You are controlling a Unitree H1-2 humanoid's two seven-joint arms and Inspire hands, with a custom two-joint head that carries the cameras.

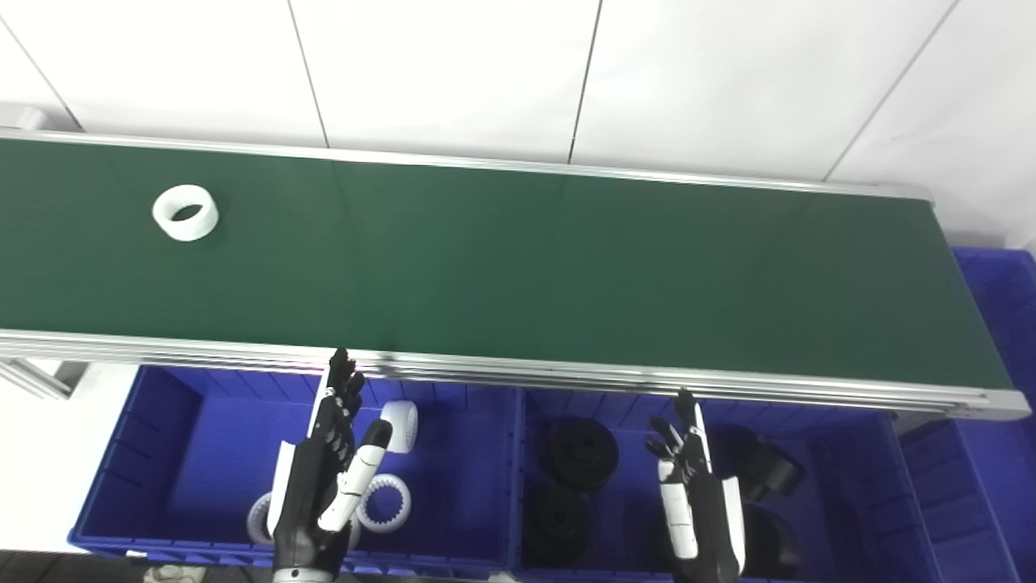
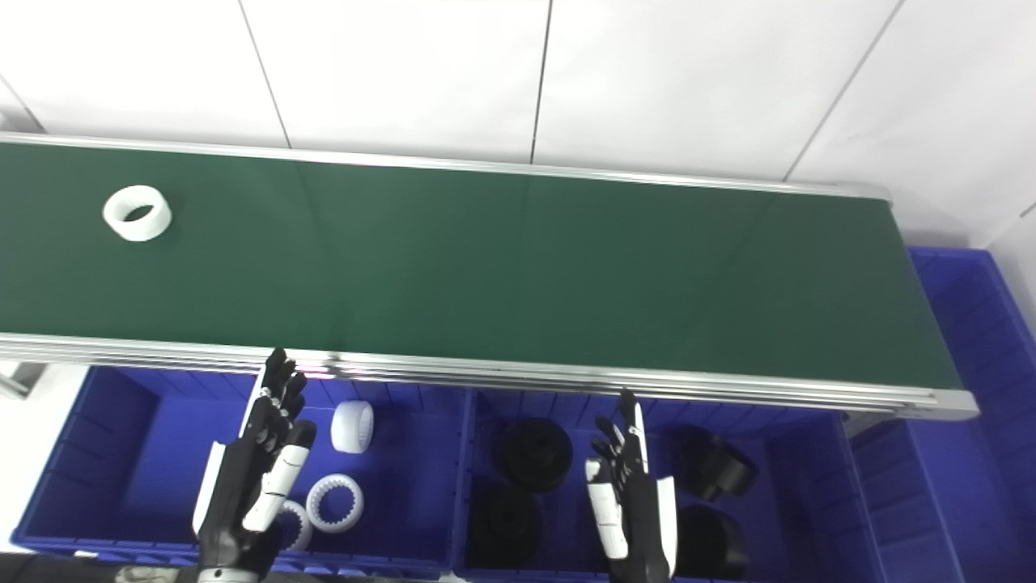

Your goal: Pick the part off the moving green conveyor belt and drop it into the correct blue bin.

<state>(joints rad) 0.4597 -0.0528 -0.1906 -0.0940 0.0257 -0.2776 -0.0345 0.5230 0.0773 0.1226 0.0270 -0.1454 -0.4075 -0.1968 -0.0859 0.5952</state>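
Observation:
A white ring-shaped part (image 1: 185,212) lies on the green conveyor belt (image 1: 518,259) at its far left. My left hand (image 1: 324,478) hovers open over the left blue bin (image 1: 162,453), fingers pointing up toward the belt's near rail. That bin holds several white ring parts (image 1: 385,502). Over the right blue bin (image 1: 858,486), my right hand (image 1: 696,494) is open too, holding nothing. Several black round parts (image 1: 579,452) lie in that bin. Both hands are well right of the white part and below the belt.
A metal rail (image 1: 566,374) edges the belt's near side, just above the fingertips. Another blue bin (image 1: 999,308) stands past the belt's right end. A white panelled wall (image 1: 518,73) runs behind the belt.

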